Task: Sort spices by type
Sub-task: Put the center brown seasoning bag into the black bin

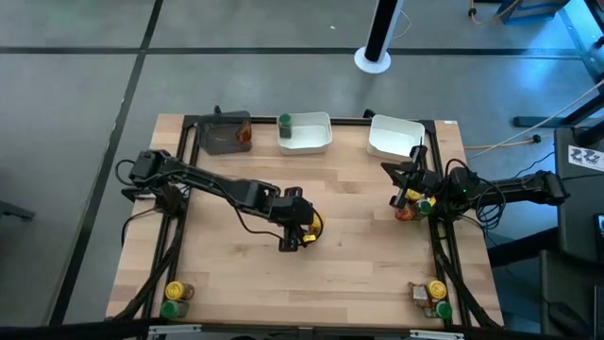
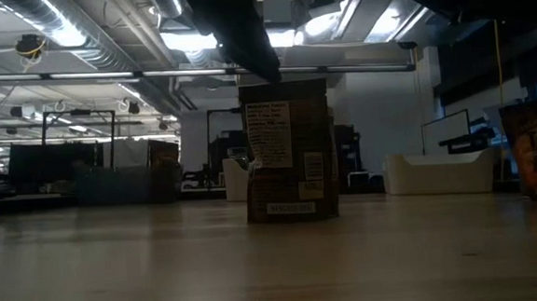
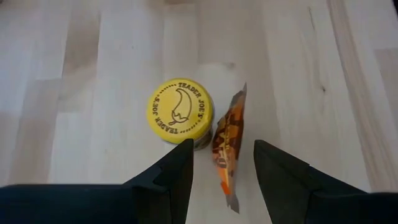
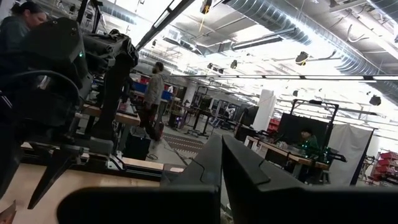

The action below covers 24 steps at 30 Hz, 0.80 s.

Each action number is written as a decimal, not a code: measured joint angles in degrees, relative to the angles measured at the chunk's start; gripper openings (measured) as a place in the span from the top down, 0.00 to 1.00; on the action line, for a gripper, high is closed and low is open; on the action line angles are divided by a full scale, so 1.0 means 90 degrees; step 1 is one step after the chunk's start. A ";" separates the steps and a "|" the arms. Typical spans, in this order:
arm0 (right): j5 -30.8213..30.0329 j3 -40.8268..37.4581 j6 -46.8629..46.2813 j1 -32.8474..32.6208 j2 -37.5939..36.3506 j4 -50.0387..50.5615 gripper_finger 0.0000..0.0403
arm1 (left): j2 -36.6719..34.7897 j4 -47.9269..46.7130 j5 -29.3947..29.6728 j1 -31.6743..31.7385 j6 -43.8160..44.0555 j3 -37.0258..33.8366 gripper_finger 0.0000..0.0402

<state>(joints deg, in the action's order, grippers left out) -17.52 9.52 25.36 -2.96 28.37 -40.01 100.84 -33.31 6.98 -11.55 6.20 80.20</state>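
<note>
My left gripper point(image 1: 300, 229) point(image 3: 222, 152) hangs open over the table's middle, pointing down. Between its fingers an orange-brown spice packet point(image 3: 227, 146) point(image 2: 287, 149) stands upright on its bottom edge, and neither finger visibly touches it. A yellow-lidded jar point(image 3: 180, 111) stands on its base right beside the packet. My right gripper point(image 1: 408, 185) point(image 4: 222, 158) is shut near the right edge, above a reddish spice packet and a yellow-lidded jar point(image 1: 427, 203).
Along the far edge stand a dark tray point(image 1: 219, 142) with a reddish-brown spice packet, a white tray point(image 1: 311, 140) with a green-lidded jar point(image 1: 284, 122), and another white tray point(image 1: 394, 137). More jars stand at the near-left corner point(image 1: 175, 297) and near-right corner point(image 1: 434, 297).
</note>
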 joint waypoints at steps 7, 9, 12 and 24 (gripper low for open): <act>-0.0002 0.0001 0.0001 0.0000 -0.0001 0.0000 0.96 | 0.0000 -0.0061 -0.0031 -0.0002 0.0153 0.0000 0.62; -0.0002 0.0000 0.0000 0.0000 -0.0001 0.0000 0.96 | 0.0000 -0.0057 -0.0056 -0.0002 0.0165 0.0000 0.62; -0.0002 0.0001 0.0001 0.0000 0.0000 0.0000 0.96 | 0.0003 -0.0059 -0.0066 -0.0002 0.0268 0.0000 0.62; -0.0005 0.0001 0.0002 0.0000 -0.0001 0.0002 0.96 | 0.0452 -0.0073 -0.0206 0.0002 0.0482 0.0002 0.62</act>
<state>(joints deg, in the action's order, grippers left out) -17.56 9.53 25.39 -2.96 28.36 -39.99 104.91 -33.96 5.13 -11.53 10.53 80.23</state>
